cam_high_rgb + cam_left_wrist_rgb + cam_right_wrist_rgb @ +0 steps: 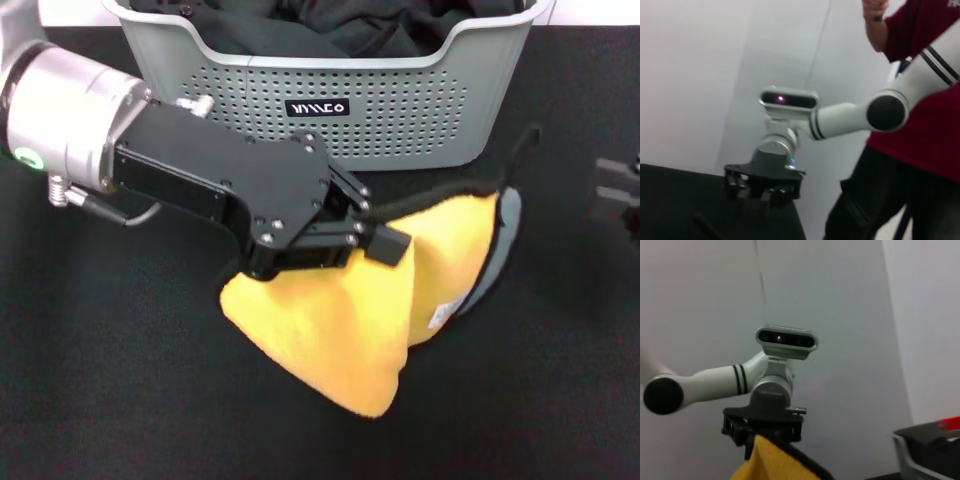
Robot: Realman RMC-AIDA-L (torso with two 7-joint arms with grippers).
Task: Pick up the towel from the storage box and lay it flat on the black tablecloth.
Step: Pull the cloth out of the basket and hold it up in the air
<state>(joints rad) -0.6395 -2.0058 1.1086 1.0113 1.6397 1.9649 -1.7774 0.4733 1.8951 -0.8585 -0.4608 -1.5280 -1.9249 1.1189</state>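
Observation:
The yellow-orange towel (340, 320) hangs in folds from my left gripper (372, 240), which is shut on its upper edge just in front of the storage box (400, 110). Its lower part hangs above the black tablecloth (120, 380). Its grey reverse face (507, 225) and white label (445, 315) show on its right side. The right wrist view shows the left gripper (760, 436) holding the towel (765, 462). My right gripper (618, 195) is open and empty at the right edge, apart from the towel. It also shows in the left wrist view (757, 190).
Black garments (340, 25) fill the storage box at the back. A person in a red shirt (920, 75) stands beyond the table on the right arm's side. The box's corner (925, 450) shows in the right wrist view.

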